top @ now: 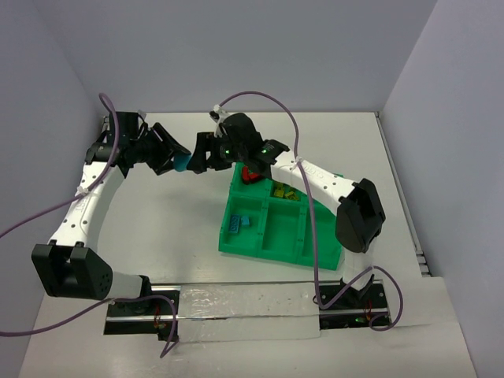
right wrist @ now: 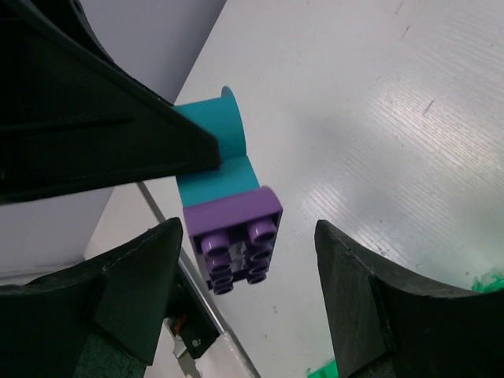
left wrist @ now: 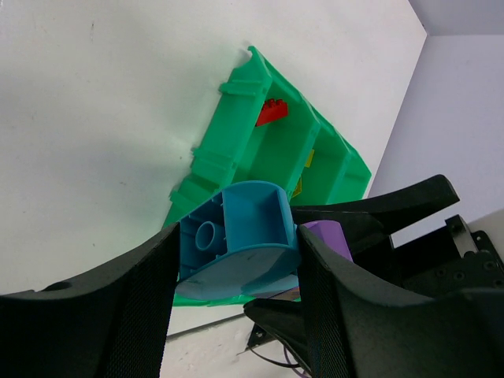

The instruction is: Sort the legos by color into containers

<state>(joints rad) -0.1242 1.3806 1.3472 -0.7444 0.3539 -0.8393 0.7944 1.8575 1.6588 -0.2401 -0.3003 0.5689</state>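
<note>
We're seeing L gripper (left wrist: 236, 256) pinching teal lego (left wrist: 240, 228) w/ purple lego (right wrist: 236, 236) stuck on, R gripper (right wrist: 248, 260) fingers spread around purple, green tray (top: 236, 246) at their 4 o'clock.

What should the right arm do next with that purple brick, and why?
Probably close the right gripper on the purple brick: its jaws stand open either side of it, not touching, while the left gripper clamps the cyan brick it is stuck to.
</note>
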